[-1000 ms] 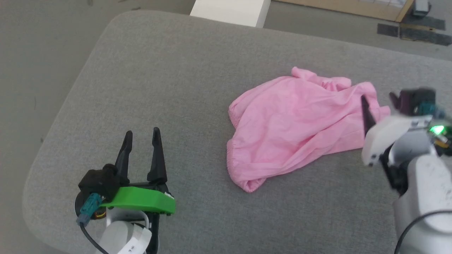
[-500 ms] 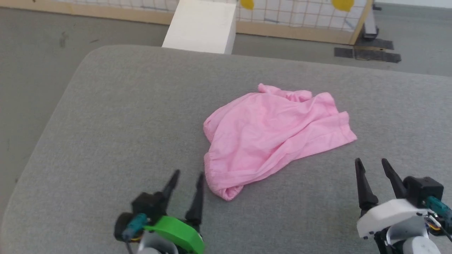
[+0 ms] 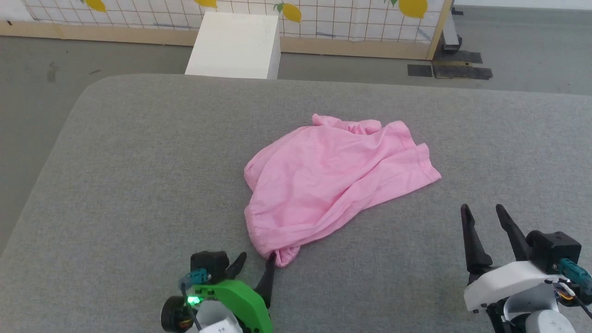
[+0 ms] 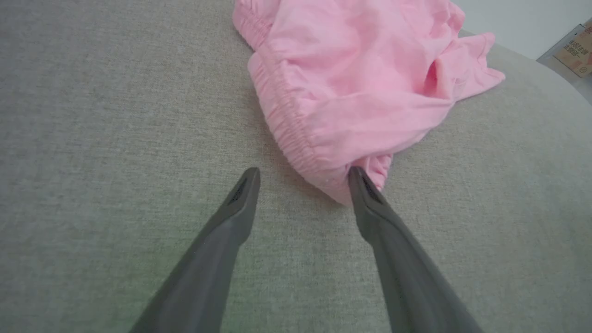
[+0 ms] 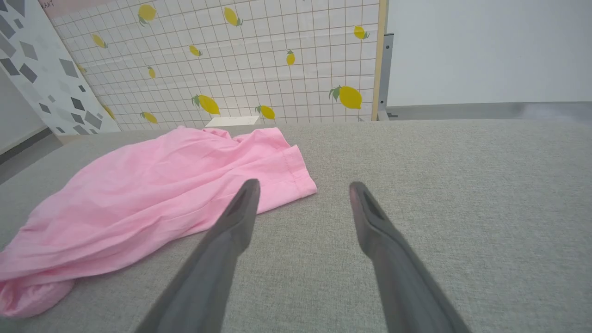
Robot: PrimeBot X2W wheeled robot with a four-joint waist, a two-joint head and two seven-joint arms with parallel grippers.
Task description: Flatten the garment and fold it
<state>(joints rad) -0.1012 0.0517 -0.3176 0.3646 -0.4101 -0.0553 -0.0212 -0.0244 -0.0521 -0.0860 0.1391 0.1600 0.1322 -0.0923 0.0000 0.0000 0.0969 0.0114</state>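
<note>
The garment (image 3: 333, 180) is a light pink cloth lying crumpled in the middle of the grey padded table (image 3: 138, 162). Its gathered elastic edge faces my left side. My left gripper (image 3: 257, 259) is open at the garment's near corner. In the left wrist view the left gripper (image 4: 303, 171) has its right fingertip (image 4: 358, 178) touching the bunched corner of the garment (image 4: 351, 83), and its other finger rests over bare table. My right gripper (image 3: 482, 209) stands open at the lower right, apart from the cloth. In the right wrist view the right gripper (image 5: 304, 184) points past the hemmed corner of the garment (image 5: 162, 185).
A white box (image 3: 236, 44) stands on the floor beyond the table's far edge. Behind it runs a lemon-print grid partition (image 3: 323, 18) on a wooden frame. The table's rounded left edge (image 3: 64, 134) drops to grey floor. Bare table surface surrounds the cloth.
The head view has tilted up. My right gripper has drawn back from the garment's right edge to the lower right. My left gripper has moved down to the garment's near corner.
</note>
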